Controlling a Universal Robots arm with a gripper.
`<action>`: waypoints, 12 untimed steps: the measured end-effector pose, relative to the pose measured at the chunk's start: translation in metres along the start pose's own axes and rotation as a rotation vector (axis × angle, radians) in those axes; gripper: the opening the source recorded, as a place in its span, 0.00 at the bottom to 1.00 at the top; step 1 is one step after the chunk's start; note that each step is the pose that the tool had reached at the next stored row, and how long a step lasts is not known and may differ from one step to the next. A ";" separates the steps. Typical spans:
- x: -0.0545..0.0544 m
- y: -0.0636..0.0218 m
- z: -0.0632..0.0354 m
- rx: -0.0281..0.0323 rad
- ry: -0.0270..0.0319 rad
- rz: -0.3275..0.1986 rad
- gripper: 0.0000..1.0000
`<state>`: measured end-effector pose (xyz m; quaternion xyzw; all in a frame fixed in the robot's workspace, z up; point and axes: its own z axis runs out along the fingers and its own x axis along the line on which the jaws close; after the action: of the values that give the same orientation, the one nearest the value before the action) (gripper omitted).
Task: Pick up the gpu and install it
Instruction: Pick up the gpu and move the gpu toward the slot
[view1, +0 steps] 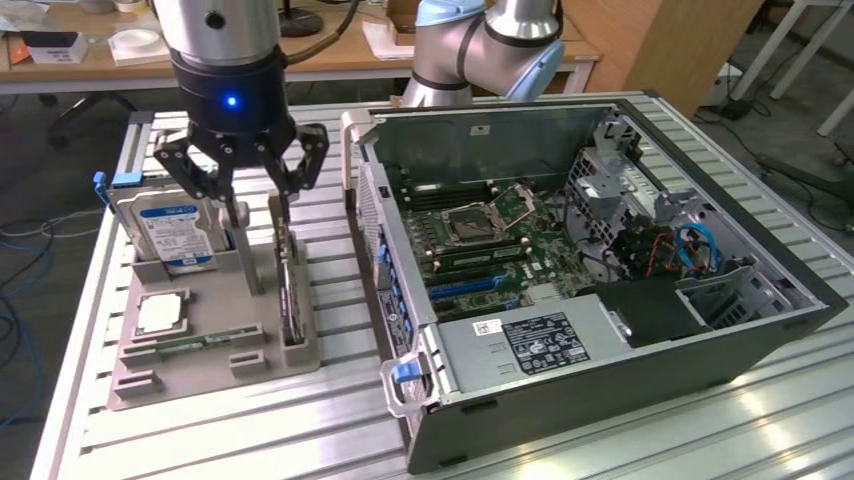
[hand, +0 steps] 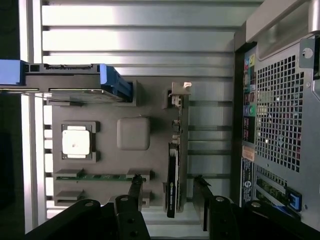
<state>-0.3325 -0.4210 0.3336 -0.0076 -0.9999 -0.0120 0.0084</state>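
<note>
The gpu (view1: 286, 272) stands on edge in a slot along the side of the grey holder (view1: 200, 372) that faces the case, in the exterior view's left half. In the wrist view the gpu (hand: 173, 172) appears edge-on as a thin dark card, its silver bracket (hand: 178, 94) at the far end. My gripper (view1: 254, 185) hangs open just above the card's rear end and touches nothing. Its two black fingers (hand: 136, 187) straddle the card's line in the wrist view, where the gripper (hand: 167, 192) holds nothing.
The open computer case (view1: 587, 255) lies to the exterior view's right, motherboard (view1: 487, 235) exposed. In the holder stand a hard drive (view1: 167, 232), a processor (view1: 160, 312) and a memory stick (view1: 187, 346). A second arm's base (view1: 481, 45) rises behind the case.
</note>
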 end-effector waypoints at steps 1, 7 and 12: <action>0.000 -0.0001 0.0006 -0.0001 -0.0001 0.001 0.53; 0.000 -0.0019 0.0056 -0.0001 -0.0008 0.004 0.53; -0.002 -0.0030 0.0104 -0.0001 -0.0012 0.005 0.53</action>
<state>-0.3306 -0.4237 0.3232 -0.0103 -0.9998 -0.0120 0.0078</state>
